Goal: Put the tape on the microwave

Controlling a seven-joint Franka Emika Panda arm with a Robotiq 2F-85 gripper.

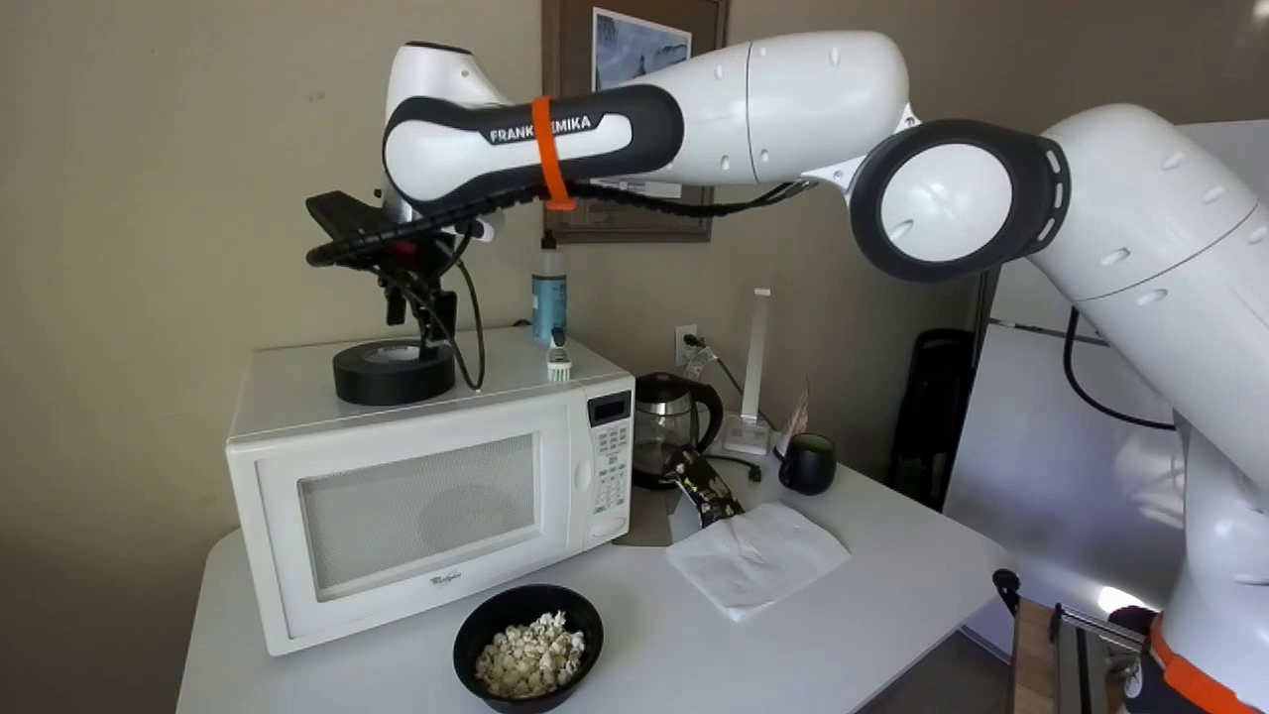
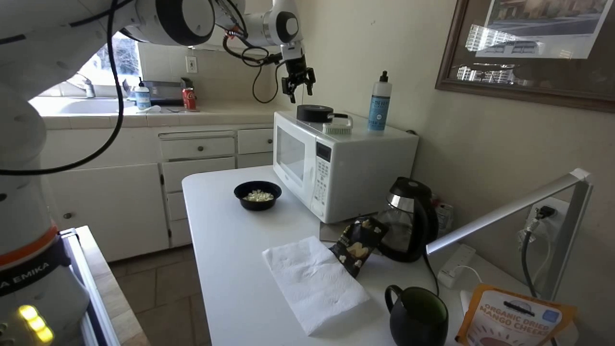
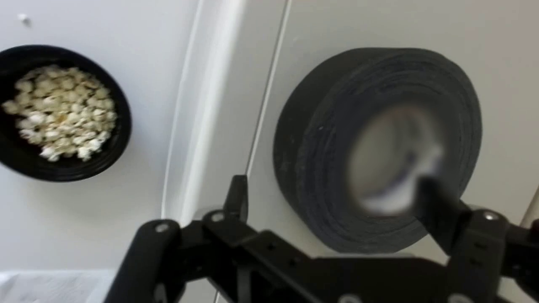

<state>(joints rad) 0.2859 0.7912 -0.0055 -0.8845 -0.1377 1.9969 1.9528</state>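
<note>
The tape (image 1: 392, 379) is a thick black roll lying flat on top of the white microwave (image 1: 416, 516), near its front edge. It also lies on the microwave (image 2: 370, 168) in an exterior view, where the tape (image 2: 313, 114) is left of a brush. My gripper (image 1: 415, 332) is over the tape; in an exterior view the gripper (image 2: 301, 96) is above it with a gap. In the wrist view the fingers of the gripper (image 3: 333, 181) are spread wide and hold nothing. The tape (image 3: 316, 160) lies below them, its right part partly covered by a finger.
A white brush (image 1: 558, 362) and a blue soap bottle (image 1: 549, 295) stand on the microwave right of the tape. A popcorn bowl (image 1: 528, 647) sits before the microwave. A kettle (image 2: 408, 221), black snack bag (image 2: 359, 244), paper towel (image 2: 314, 283) and mug (image 2: 418, 317) are beside it.
</note>
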